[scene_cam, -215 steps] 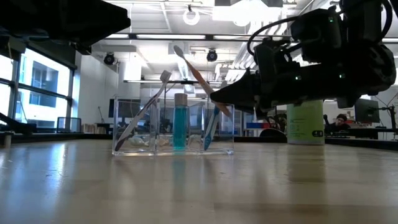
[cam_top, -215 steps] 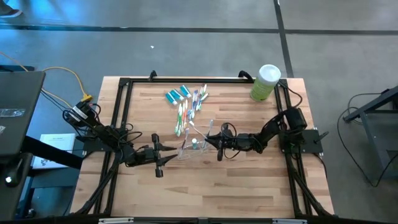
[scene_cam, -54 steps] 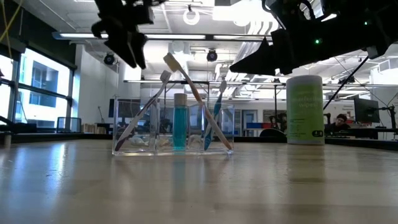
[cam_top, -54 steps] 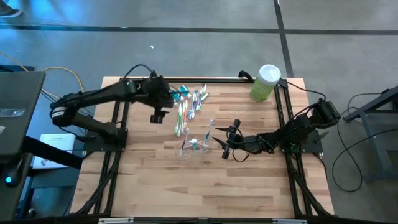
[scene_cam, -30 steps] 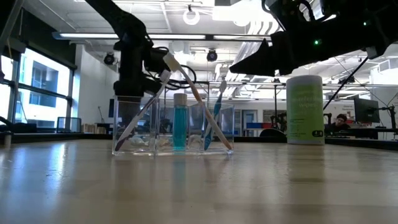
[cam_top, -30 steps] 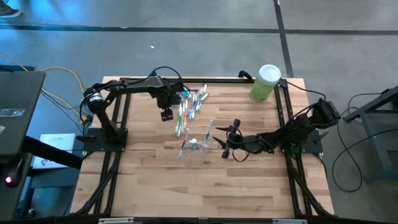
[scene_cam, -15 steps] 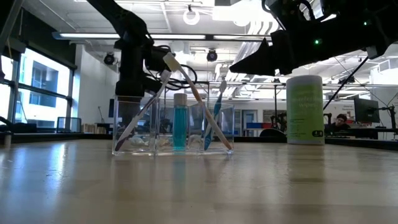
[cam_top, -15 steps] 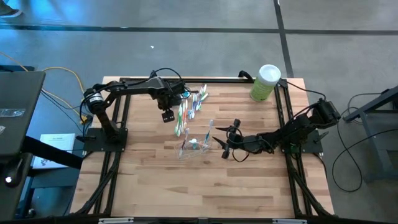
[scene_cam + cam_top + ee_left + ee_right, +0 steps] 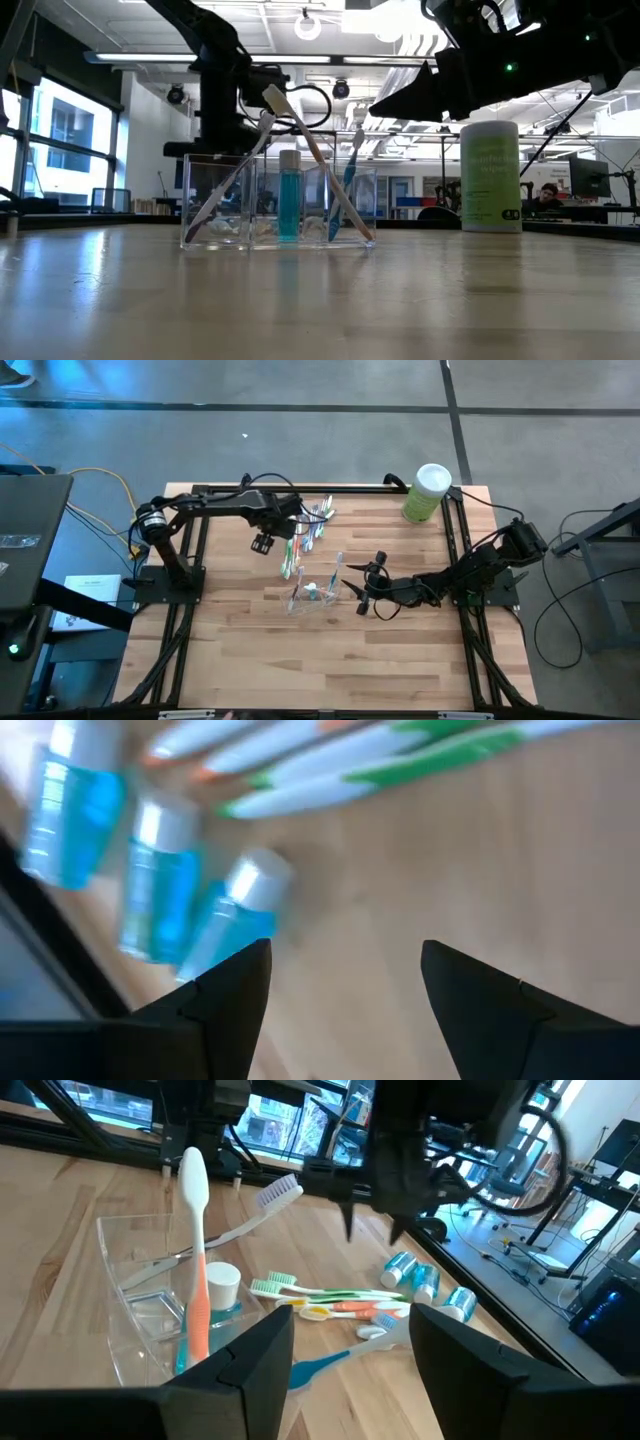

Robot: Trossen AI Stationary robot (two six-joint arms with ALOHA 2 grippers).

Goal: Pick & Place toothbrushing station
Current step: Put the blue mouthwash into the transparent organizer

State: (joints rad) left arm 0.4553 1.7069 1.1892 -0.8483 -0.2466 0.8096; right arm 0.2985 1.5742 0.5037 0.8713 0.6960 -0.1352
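we find left gripper point(image 9: 262, 543) above loose toothpaste tubes point(image 9: 150, 890) and toothbrushes point(image 9: 300, 538) at table's far side, fingers spread, nothing held. right gripper point(image 9: 362, 589) waits beside clear station point(image 9: 278, 205), parted, empty. risk we judge: tubes lie touching, so descending fingers may nudge neighbours or scatter brushes.

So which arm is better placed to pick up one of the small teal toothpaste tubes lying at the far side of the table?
Left. The left gripper hangs open right beside the small teal-and-white toothpaste tubes, which show at the left of its wrist view. The right gripper waits open near the clear plastic organiser, farther from them.
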